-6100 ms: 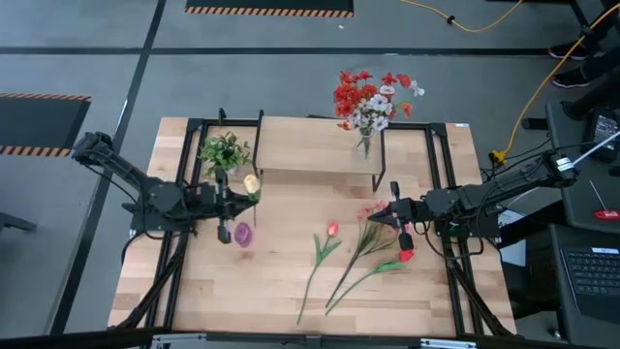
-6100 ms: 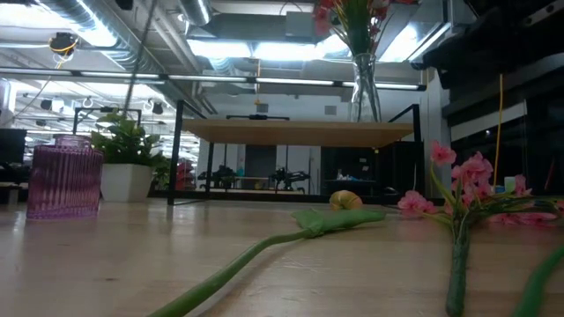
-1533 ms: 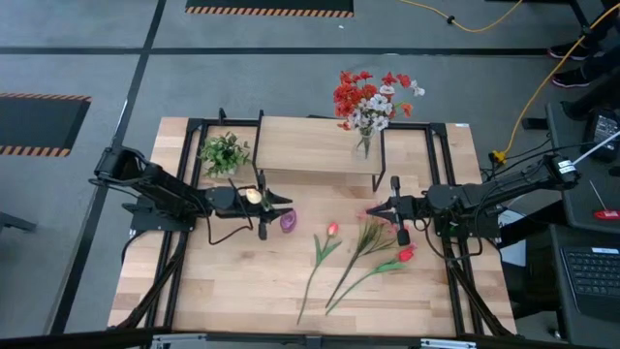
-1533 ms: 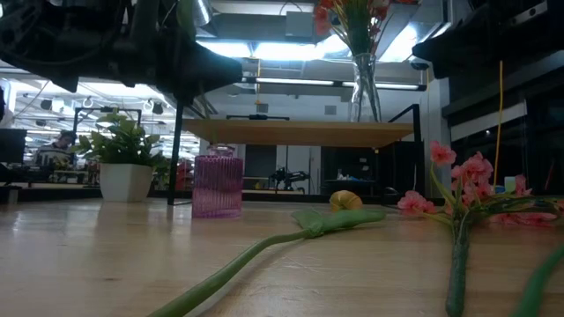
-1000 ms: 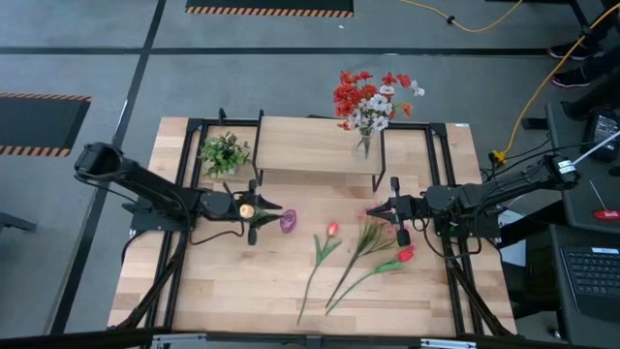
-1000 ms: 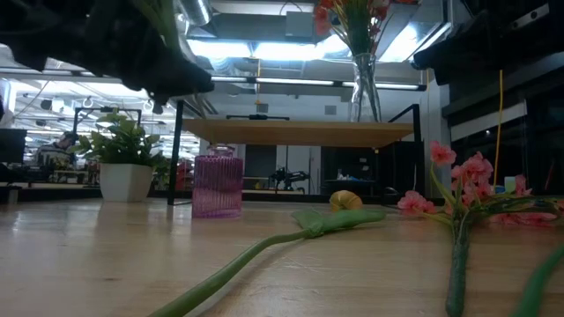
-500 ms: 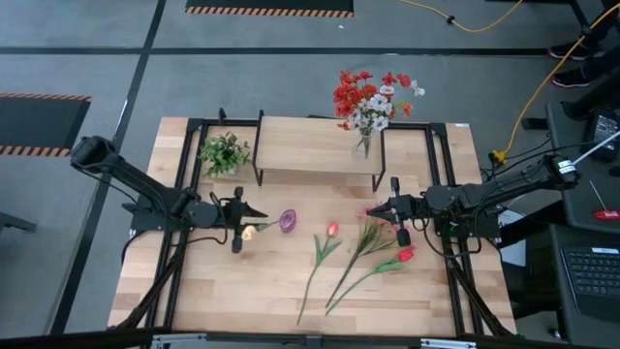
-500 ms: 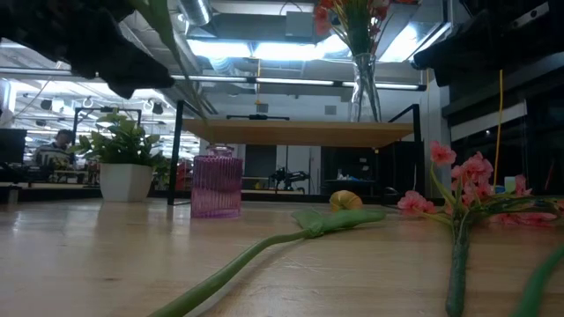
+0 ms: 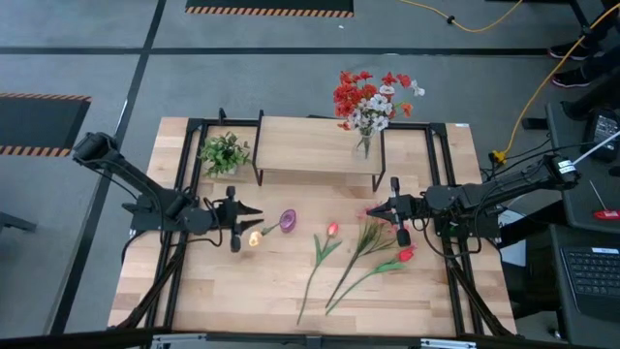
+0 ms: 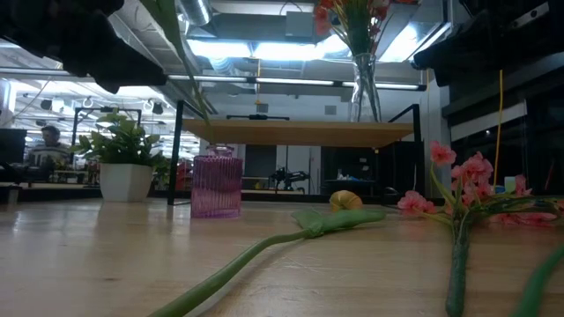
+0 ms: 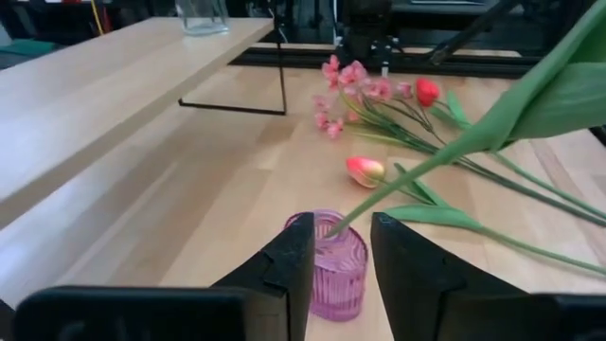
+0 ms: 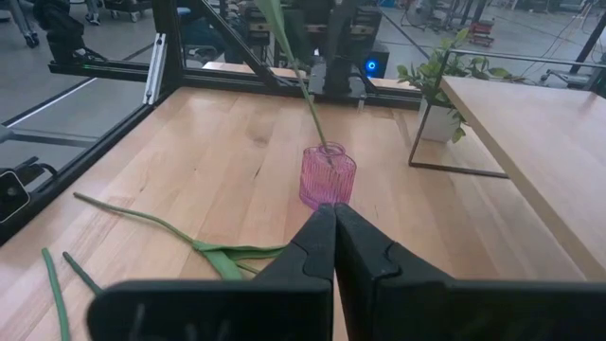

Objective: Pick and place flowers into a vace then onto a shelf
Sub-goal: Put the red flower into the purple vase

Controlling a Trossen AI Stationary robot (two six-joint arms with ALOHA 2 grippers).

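Observation:
A yellow tulip (image 9: pixel 254 236) stands slanted in the small purple ribbed vase (image 9: pixel 288 220), its stem end inside the vase mouth (image 11: pixel 331 225). Its stem (image 11: pixel 426 166) rises toward my left arm. My left gripper (image 9: pixel 254 213) is open just left of the vase, with nothing between its fingers. The stem passes beyond and beside them. My right gripper (image 9: pixel 373 207) is shut and hovers over a pink spray (image 9: pixel 371 231). An orange-red tulip (image 9: pixel 332 230) and a red tulip (image 9: pixel 405 254) lie flat on the table.
The shelf (image 9: pixel 315 143) stands at the far middle and carries a glass vase of red and white flowers (image 9: pixel 366 102). A small green potted plant (image 9: pixel 225 152) stands left of it. Black frame rails (image 9: pixel 184 165) run along both table sides. Bare wood lies along the near edge.
My left gripper has moved down. The yellow tulip's bloom has swung toward the near edge and its stem end has gone into the purple vase.

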